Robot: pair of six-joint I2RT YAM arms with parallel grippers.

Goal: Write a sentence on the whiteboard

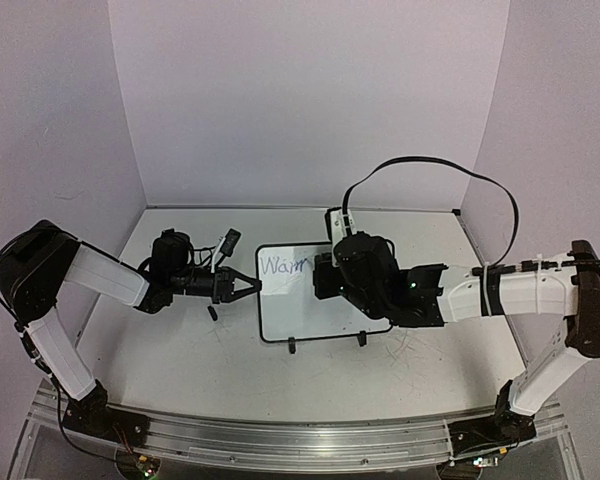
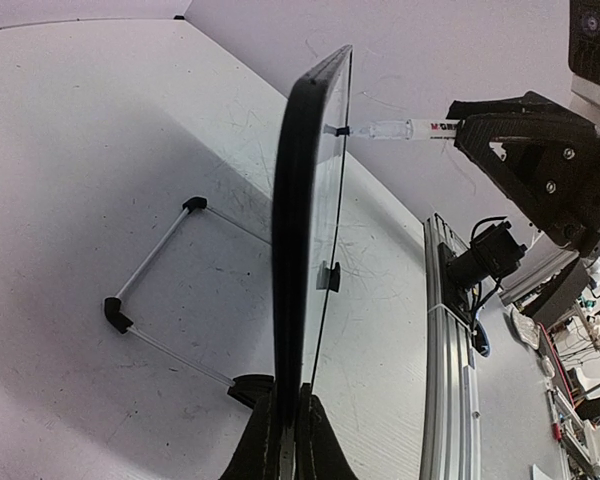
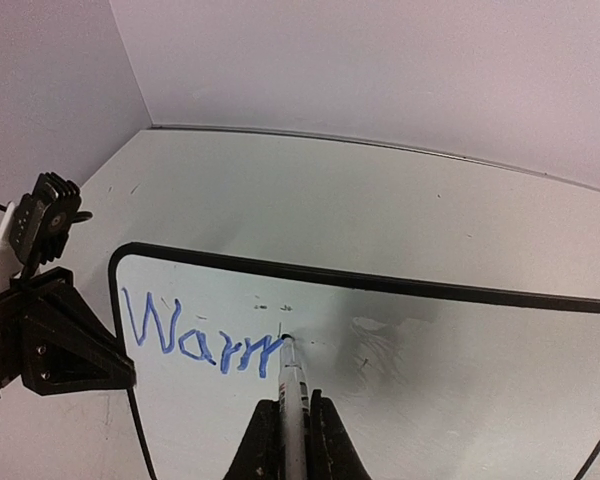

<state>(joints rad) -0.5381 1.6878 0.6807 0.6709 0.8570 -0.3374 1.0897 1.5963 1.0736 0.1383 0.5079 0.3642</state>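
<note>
The whiteboard [image 1: 290, 310] stands tilted on its two feet at the table's middle. My left gripper [image 1: 257, 287] is shut on its left edge, and the left wrist view shows the black frame [image 2: 298, 220] edge-on between the jaws of the left gripper [image 2: 290, 400]. My right gripper [image 3: 295, 405] is shut on a marker [image 3: 294, 380] whose tip touches the board. The sentence [image 3: 195, 335] reads "Warm" in blue at the board's upper left, and the tip sits at the end of the last letter. In the top view the right wrist hides the marker.
The board's wire stand with black corner pieces [image 2: 115, 315] rests on the table behind it. A small black piece [image 1: 212, 312] lies near the left gripper. An aluminium rail [image 1: 280, 440] runs along the near edge. Walls close the back and sides. A black cable [image 1: 430, 165] loops above the right arm.
</note>
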